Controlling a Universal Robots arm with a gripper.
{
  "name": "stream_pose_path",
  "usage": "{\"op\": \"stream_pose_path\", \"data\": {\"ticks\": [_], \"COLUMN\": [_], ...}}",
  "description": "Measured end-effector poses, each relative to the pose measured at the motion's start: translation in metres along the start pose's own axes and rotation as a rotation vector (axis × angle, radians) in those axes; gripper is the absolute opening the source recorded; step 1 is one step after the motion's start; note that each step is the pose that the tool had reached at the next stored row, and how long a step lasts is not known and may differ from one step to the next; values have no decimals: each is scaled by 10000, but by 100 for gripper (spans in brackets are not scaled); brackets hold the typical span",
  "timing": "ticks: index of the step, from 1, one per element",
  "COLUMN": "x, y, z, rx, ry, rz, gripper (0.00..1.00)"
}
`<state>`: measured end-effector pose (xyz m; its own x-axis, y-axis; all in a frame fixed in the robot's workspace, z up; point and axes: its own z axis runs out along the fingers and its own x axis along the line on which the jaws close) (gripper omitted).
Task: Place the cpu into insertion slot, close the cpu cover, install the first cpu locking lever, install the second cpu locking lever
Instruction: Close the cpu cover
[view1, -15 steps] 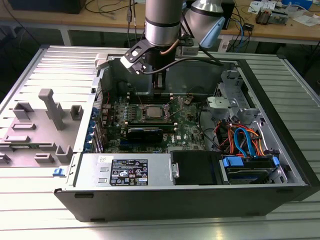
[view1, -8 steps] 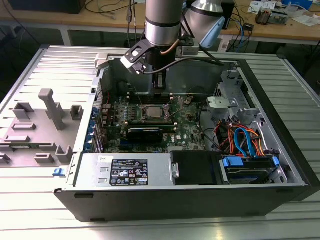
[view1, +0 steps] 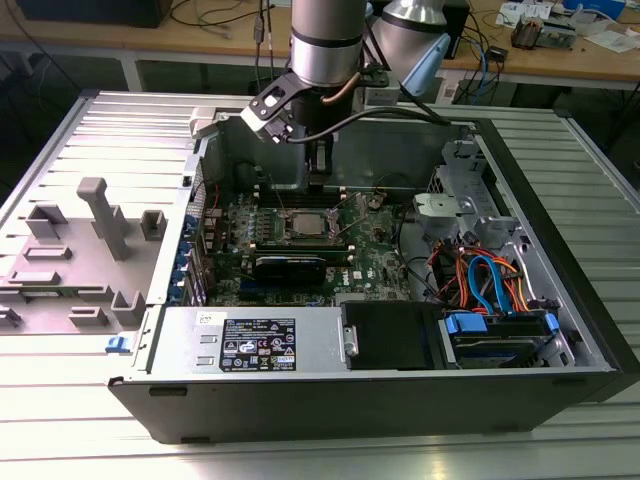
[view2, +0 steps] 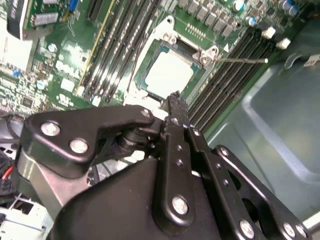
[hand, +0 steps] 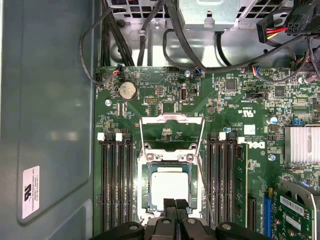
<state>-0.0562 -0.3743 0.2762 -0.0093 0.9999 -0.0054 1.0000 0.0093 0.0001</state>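
The cpu (hand: 170, 188) lies flat in the insertion slot (hand: 145, 187), its silver-grey top showing in both wrist views (view2: 169, 74). The cpu cover (hand: 172, 119) stands swung open on the far side of the socket, with the board visible through its cut-out. Two thin locking levers (hand: 141, 142) (hand: 203, 145) run along the cover's sides, unlatched; one wire lever (view2: 245, 60) sticks out over the memory slots. My gripper (hand: 175, 204) hangs just above the socket's near edge, shut with nothing in it. In the exterior view the gripper (view1: 320, 182) hovers over the cpu (view1: 305, 226) inside the open case.
Long black memory slots (hand: 116, 185) (hand: 226, 185) flank the socket. A black graphics card (view1: 290, 266) lies in front of it, a power supply (view1: 255, 345) at the case front, coloured cables (view1: 488, 280) at the exterior view's right. A grey fixture (view1: 95, 240) sits outside the case.
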Motion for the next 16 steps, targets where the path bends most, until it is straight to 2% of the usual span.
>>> {"op": "stream_pose_path", "data": {"ticks": [5,7,10,12,16], "x": [3,3,4,5,8], "y": [53,129,200,241,283], "z": [-1,0,-1,0,-1], "rx": [1,1,1,1,1], "ry": [-3,-2,-2,-1,-2], "rz": [2,2,1,1,2], "gripper": [11,11,11,11,11]}}
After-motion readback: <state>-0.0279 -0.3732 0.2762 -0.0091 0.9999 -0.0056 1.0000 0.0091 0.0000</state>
